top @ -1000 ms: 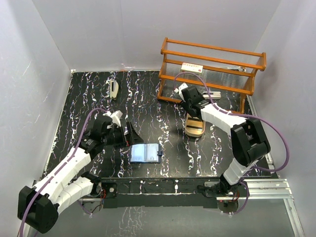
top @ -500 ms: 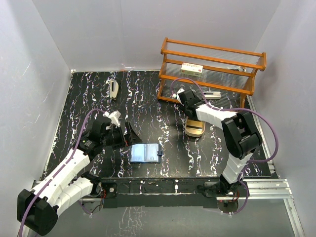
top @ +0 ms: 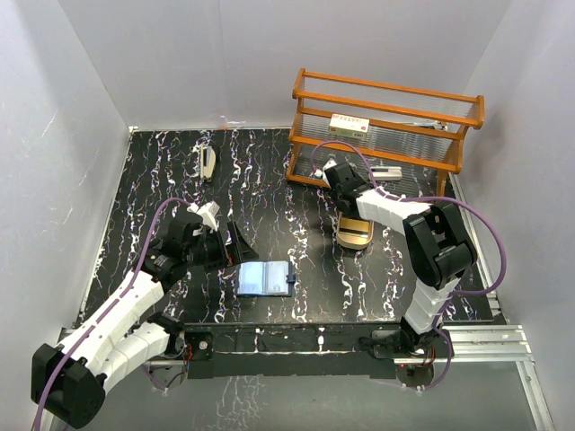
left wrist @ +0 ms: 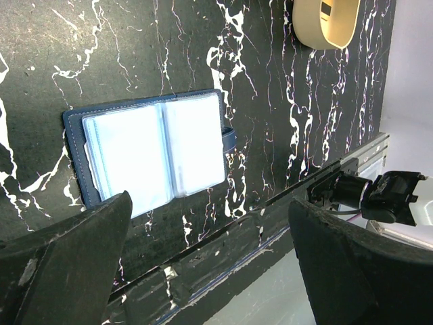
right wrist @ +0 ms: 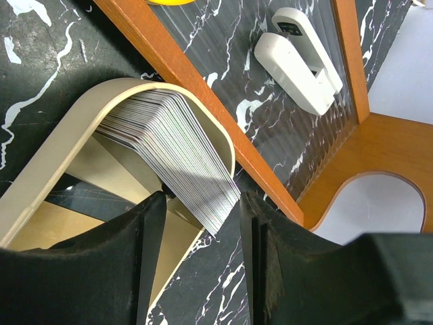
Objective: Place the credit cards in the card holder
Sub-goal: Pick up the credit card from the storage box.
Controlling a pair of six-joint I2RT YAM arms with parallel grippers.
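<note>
- Over the table, seen from above, the right gripper (top: 333,173) is over the far end of the gold tray (top: 355,239) by the wooden rack (top: 386,112). The left gripper (top: 243,244) waits spread wide and empty.
- Left wrist: the card holder (left wrist: 155,152) lies open, slots up, with no card in it.
- Right wrist: the jaws straddle the credit cards (right wrist: 169,149) standing in the tray and are narrowing. Whether they pinch yet cannot be told, but a first pickup looks close.

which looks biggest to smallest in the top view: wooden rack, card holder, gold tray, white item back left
1. wooden rack
2. card holder and gold tray: look alike, tray partly hidden by the right arm
3. white item
</note>
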